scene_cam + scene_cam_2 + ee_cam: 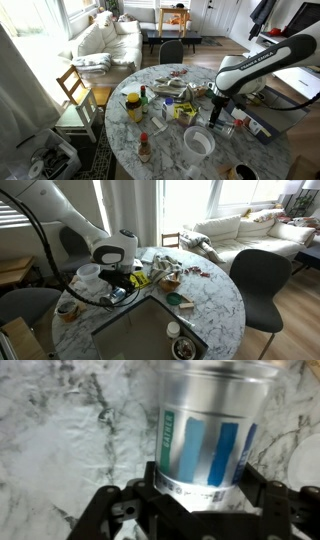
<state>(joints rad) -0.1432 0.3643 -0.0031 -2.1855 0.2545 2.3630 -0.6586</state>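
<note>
In the wrist view a silver can (pixel 205 430) with blue and green stripes lies on its side between my gripper's (pixel 200 490) two black fingers, which press on its lower sides. Round marble table (pixel 60 430) shows beneath it. In both exterior views the gripper (pixel 213 110) (pixel 112 280) points down over the cluttered side of the table (pixel 170 152) (pixel 215 300); part of the can shows there beside the hand. I cannot tell whether the can rests on the marble or is just off it.
A white bowl (pixel 198 142) (pixel 88 271), a yellow jar (pixel 133 106), a red-capped bottle (pixel 145 148), snack packets (pixel 183 108) and a dark cup (pixel 242 172) crowd the table. Chairs (pixel 75 92) (pixel 262 280) stand around it; a white sofa (pixel 108 42) is beyond.
</note>
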